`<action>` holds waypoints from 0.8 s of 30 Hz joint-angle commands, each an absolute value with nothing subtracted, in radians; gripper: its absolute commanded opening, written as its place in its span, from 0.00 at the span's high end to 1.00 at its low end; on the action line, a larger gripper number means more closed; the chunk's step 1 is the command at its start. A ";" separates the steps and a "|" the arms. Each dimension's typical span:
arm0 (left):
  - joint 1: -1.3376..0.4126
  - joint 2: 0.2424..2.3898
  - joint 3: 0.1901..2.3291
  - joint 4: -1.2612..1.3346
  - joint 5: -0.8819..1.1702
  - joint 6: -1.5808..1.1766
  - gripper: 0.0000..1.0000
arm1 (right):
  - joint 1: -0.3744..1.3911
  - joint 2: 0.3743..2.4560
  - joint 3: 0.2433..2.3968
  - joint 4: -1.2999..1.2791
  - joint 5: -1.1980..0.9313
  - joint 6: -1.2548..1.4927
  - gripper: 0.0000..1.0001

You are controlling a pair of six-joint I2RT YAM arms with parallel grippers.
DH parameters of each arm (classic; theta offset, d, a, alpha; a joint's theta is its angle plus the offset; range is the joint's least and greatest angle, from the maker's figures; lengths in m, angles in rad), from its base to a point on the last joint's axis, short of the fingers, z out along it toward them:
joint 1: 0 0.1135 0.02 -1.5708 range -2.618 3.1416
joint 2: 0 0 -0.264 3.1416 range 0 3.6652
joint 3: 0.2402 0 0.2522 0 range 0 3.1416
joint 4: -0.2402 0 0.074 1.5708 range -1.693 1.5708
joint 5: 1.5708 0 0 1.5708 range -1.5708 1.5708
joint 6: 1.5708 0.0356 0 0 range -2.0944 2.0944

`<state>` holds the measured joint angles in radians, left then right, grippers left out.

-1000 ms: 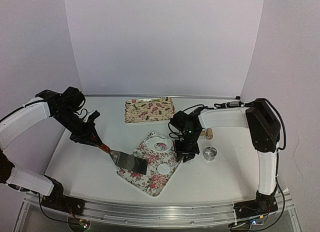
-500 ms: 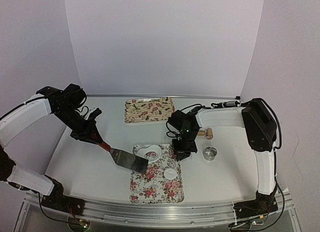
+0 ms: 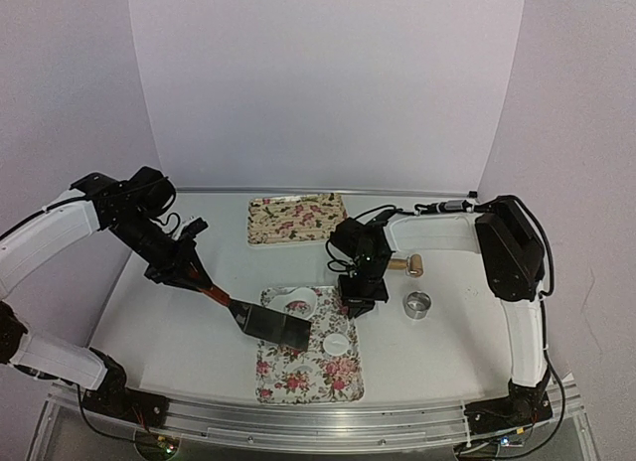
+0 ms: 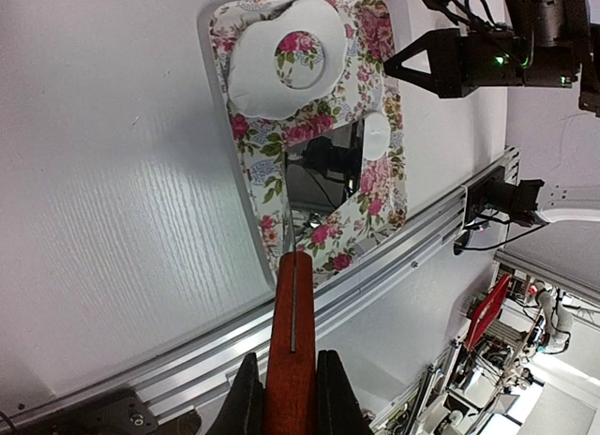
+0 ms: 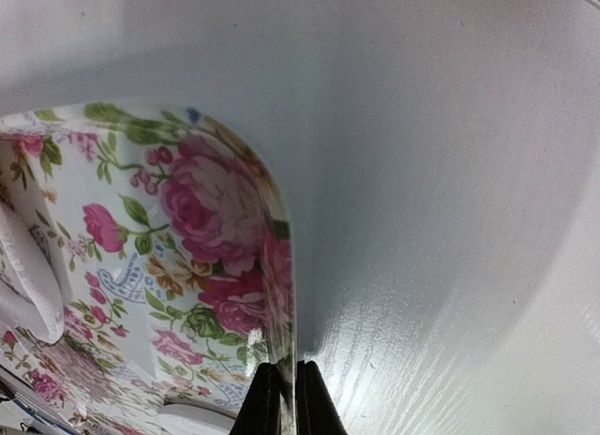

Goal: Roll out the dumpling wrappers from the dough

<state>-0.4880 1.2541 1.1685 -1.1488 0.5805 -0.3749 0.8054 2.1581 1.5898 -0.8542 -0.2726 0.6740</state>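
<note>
One round white wrapper [image 3: 338, 343] lay flat on the flowered tray [image 3: 298, 382], beside the thin, soft dough [image 3: 309, 298] with its round cut-out. The step looked like getting ready to lift the wrapper. The left gripper [image 3: 197, 277] clamped the wooden handle of a shiny spatula [image 3: 273, 327], and the right gripper [image 3: 356, 304] pinched the tray's rim. Next, the blade would need to slide under the disc. A metal ring [image 3: 417, 305] stood on the counter [image 3: 169, 332].
</note>
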 commanded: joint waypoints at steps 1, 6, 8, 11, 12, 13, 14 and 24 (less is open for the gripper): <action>-0.513 1.225 1.157 -1.083 0.615 -0.466 1.00 | 0.824 2.209 1.621 -0.881 -0.217 0.699 0.96; -0.517 1.227 1.144 -1.070 0.567 -0.509 1.00 | 0.833 2.219 1.631 -0.890 -0.215 0.710 0.97; -0.517 1.227 1.135 -1.068 0.558 -0.517 1.00 | 0.835 2.221 1.632 -0.894 -0.214 0.713 0.97; -0.518 1.229 1.116 -1.060 0.567 -0.526 1.00 | 0.838 2.223 1.631 -0.897 -0.212 0.715 0.97; -0.518 1.229 1.109 -1.057 0.575 -0.528 1.00 | 0.839 2.223 1.631 -0.899 -0.211 0.716 0.97; -0.518 1.229 1.100 -1.052 0.582 -0.529 1.00 | 0.839 2.224 1.632 -0.900 -0.210 0.718 0.97; -0.518 1.229 1.094 -1.050 0.585 -0.529 1.00 | 0.841 2.224 1.631 -0.901 -0.209 0.719 0.97; -0.521 1.231 1.063 -1.027 0.578 -0.524 1.00 | 0.852 2.233 1.634 -0.908 -0.209 0.727 0.97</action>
